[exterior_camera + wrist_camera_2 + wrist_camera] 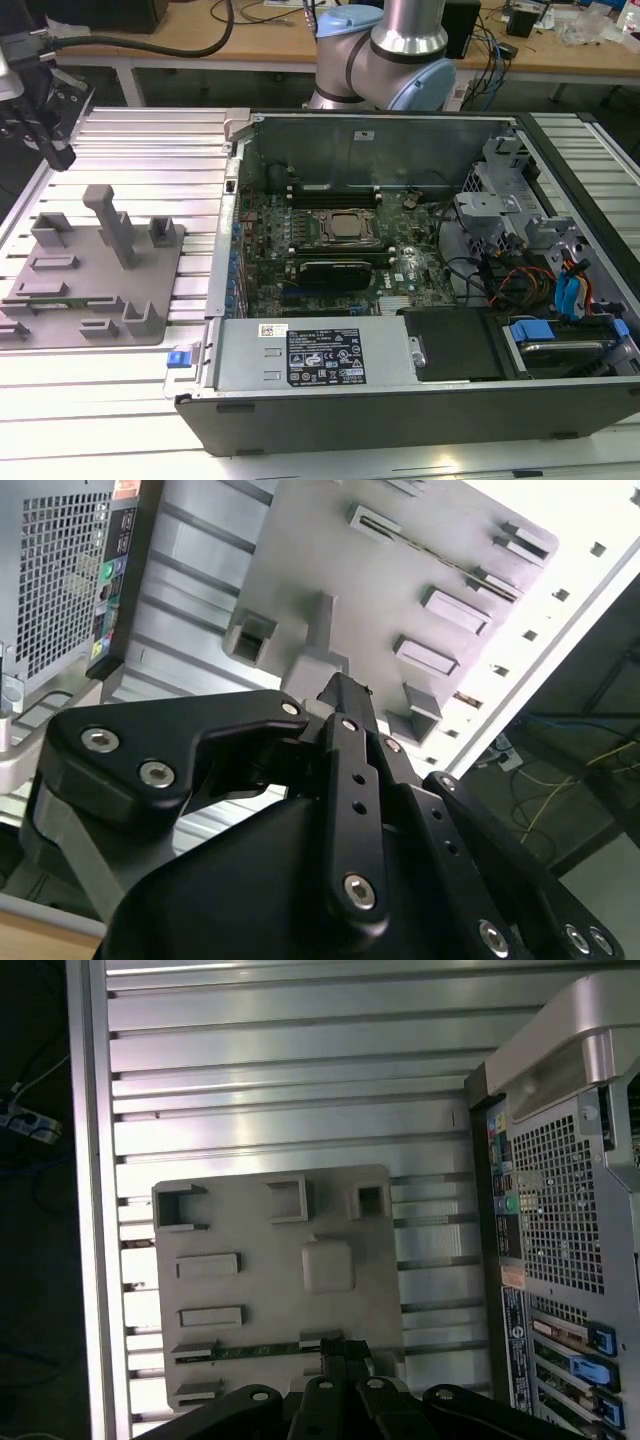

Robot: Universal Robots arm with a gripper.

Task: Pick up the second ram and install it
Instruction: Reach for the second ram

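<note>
Your gripper (346, 1350) hangs over the grey fixture plate (260, 1260), its fingers pressed together with nothing pinched between them. The second ram (262, 1349), a thin green stick, stands on edge in a slot of that plate. In the first wrist view the fingertips overlap one end of the stick; in the second wrist view it (435, 552) lies beyond them, untouched. The open computer case (400, 390) sits beside the plate.

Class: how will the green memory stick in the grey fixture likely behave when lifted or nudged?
The memory stick is a thin, narrow board, so it is probably light and stiff, though it might crack if bent. It stands on edge and seems held only at its ends by the grey fixture, so a sideways push could tilt it.
</note>
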